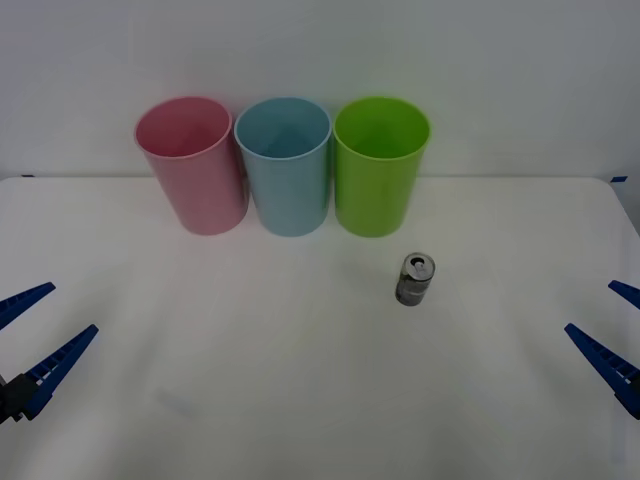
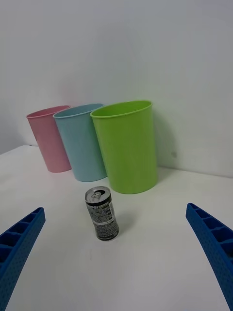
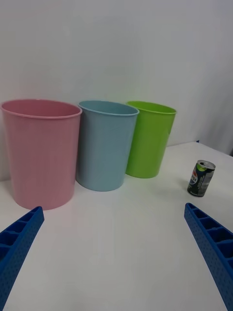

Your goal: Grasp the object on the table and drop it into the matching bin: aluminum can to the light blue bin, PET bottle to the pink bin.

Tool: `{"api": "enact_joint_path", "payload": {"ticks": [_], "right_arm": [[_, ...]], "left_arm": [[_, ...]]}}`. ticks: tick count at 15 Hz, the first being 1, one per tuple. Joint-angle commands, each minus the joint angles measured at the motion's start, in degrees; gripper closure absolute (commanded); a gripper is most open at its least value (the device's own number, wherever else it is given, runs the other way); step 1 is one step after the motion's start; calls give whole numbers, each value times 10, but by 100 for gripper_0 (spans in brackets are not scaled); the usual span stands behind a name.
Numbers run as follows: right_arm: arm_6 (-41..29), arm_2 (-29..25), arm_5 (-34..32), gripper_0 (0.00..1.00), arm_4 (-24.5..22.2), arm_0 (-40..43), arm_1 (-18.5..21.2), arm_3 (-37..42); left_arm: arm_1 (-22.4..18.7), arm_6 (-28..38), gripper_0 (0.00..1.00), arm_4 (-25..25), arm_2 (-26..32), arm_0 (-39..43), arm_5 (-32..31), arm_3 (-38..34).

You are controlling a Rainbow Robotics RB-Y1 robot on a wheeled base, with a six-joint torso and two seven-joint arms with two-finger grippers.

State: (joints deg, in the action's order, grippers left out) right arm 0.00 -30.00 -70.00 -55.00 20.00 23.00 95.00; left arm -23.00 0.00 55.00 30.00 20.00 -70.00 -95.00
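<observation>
Can upright on counter, both claws spread and empty.
We see the aluminum can (image 1: 415,279) on the white counter (image 1: 300,380), just in front of the lime green bin (image 1: 380,165); light blue bin (image 1: 284,165) middle, pink bin (image 1: 193,163) leftmost; left claw (image 1: 28,335) and right claw (image 1: 612,335) low at the edges, well apart from it.

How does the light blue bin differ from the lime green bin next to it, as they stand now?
The tall light blue plastic bin stands in the middle of the row; the tall lime green plastic bin stands at the row's right end. The small dark grey metal can stands nearer the green bin. Both bins are upright, open-topped and alike in shape.
</observation>
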Motion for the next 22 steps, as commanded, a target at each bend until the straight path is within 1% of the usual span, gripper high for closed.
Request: {"api": "enact_joint_path", "payload": {"ticks": [1,2,5,9,11,15,19,22], "right_arm": [[0,0,0,0,0,0,0,0],[0,6,-1,0,-5,-1,-11,-5],[1,10,5,0,-5,-2,-6,-1],[9,13,8,0,-5,19,0,-1],[18,18,7,0,-5,23,0,-14],[121,57,4,0,-5,-3,0,-84],[200,98,15,0,-5,-47,0,-155],[241,132,36,0,-5,-81,0,-201]], "left_arm": [[0,0,0,0,0,0,0,0],[0,0,0,0,0,0,0,0],[0,0,0,0,0,0,0,0],[0,0,0,0,0,0,0,0],[0,0,0,0,0,0,0,0],[0,0,0,0,0,0,0,0],[0,0,0,0,0,0,0,0],[0,0,0,0,0,0,0,0]]}}
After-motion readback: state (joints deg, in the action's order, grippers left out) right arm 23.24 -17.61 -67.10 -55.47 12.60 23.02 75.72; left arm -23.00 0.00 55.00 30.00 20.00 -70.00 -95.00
